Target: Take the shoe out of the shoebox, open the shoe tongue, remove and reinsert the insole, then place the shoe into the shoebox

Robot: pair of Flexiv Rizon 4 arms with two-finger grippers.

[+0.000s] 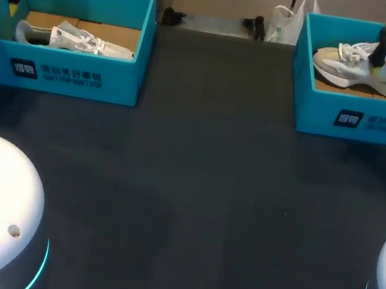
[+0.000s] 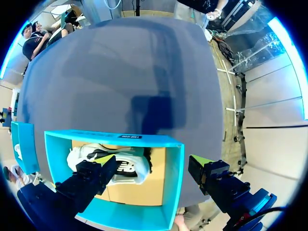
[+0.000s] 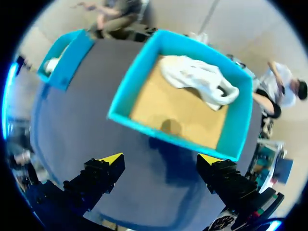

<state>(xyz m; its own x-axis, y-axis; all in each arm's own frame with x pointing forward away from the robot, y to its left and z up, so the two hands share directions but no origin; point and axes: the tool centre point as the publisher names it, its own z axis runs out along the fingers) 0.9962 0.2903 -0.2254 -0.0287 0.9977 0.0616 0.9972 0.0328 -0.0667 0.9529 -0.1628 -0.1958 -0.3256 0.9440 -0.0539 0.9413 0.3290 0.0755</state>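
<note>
Your left pincer (image 2: 151, 161) hangs wide open over the teal shoebox (image 2: 120, 139) where the shoe (image 2: 122, 166) lies; expect it light with soft uppers, so grip the firmer heel collar.

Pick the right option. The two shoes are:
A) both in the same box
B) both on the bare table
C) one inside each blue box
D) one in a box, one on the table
C: the head view shows one shoe lying inside the left box and another shoe inside the right box.
</note>
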